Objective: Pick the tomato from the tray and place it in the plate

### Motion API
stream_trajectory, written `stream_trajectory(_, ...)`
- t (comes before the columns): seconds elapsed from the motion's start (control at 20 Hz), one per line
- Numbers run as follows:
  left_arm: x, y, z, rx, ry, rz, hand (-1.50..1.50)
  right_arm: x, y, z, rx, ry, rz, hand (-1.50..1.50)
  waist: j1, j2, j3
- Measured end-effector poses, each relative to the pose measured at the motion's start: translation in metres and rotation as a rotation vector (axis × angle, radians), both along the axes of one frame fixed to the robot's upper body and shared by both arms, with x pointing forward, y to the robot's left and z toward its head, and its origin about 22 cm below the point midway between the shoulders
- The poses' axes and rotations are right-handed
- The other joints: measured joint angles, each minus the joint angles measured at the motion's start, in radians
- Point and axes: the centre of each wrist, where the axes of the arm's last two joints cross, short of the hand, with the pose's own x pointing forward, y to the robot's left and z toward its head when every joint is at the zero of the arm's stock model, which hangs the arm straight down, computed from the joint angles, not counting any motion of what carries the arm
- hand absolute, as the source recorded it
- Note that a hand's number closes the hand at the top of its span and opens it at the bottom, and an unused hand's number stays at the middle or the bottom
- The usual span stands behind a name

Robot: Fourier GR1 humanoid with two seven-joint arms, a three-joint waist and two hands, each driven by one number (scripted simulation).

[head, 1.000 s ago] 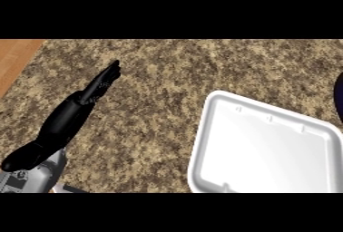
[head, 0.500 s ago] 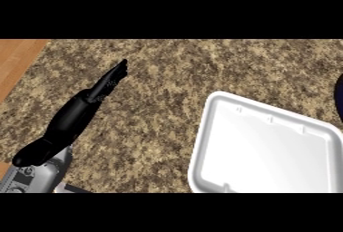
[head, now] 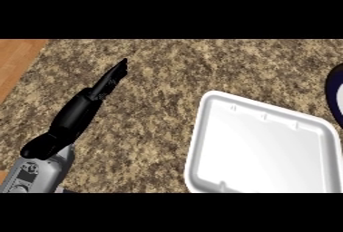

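Counter (head: 167, 81): brown-speckled granite, fills nearly the whole view; a strip of orange wood (head: 15, 59) shows past its left edge, upper left.

Tray (head: 261, 149): white, rounded corners, raised rim, turned a bit askew, sits at the counter's lower right, its bottom edge cut off by the view. Inside looks bare white w/ small notches near the top rim and one at the lower left rim. No tomato visible on it or anywhere on the counter, so can't say where it is.

Plate (head: 335, 90): only a dark blue curved sliver at the right edge, just above the tray's upper right corner, not touching it as far as can be seen.

Left arm comes in from the lower left corner, grey forearm then black. Left hand (head: 110, 81) over the counter's left-centre, fingers straight and together, pointing up-right, holding nothing, well apart from the tray.

Right hand: not seen.
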Motion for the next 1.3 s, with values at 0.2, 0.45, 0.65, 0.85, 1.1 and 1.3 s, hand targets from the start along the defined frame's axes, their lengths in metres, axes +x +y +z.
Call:
stream_trajectory(0.2,0.001,0.001,-0.002,-0.007,0.012,0.021,0.00,-0.002,-0.003,-0.011,0.002,-0.015,0.001,1.50,-0.027,-0.007,0.003)
stream_trajectory(0.45,0.001,0.008,-0.005,-0.009,0.024,0.057,0.00,-0.007,-0.009,-0.024,0.074,-0.104,-0.002,-1.50,-0.059,-0.016,0.008)
stream_trajectory(0.65,0.001,0.013,-0.008,-0.013,0.033,0.080,0.00,-0.008,-0.011,-0.044,0.140,-0.173,0.000,-1.50,-0.080,-0.020,0.010)
stream_trajectory(0.85,0.001,0.014,-0.009,-0.016,0.034,0.090,0.00,-0.008,-0.011,-0.072,0.154,-0.200,0.005,-1.50,-0.090,-0.024,0.008)
stream_trajectory(1.1,0.001,0.016,-0.010,-0.013,0.036,0.093,0.00,-0.008,-0.009,-0.100,0.106,-0.218,0.030,-1.50,-0.085,-0.027,0.004)
stream_trajectory(1.3,0.001,0.017,-0.011,-0.010,0.039,0.089,0.00,-0.006,-0.006,-0.111,0.031,-0.232,0.057,-1.50,-0.074,-0.031,0.000)
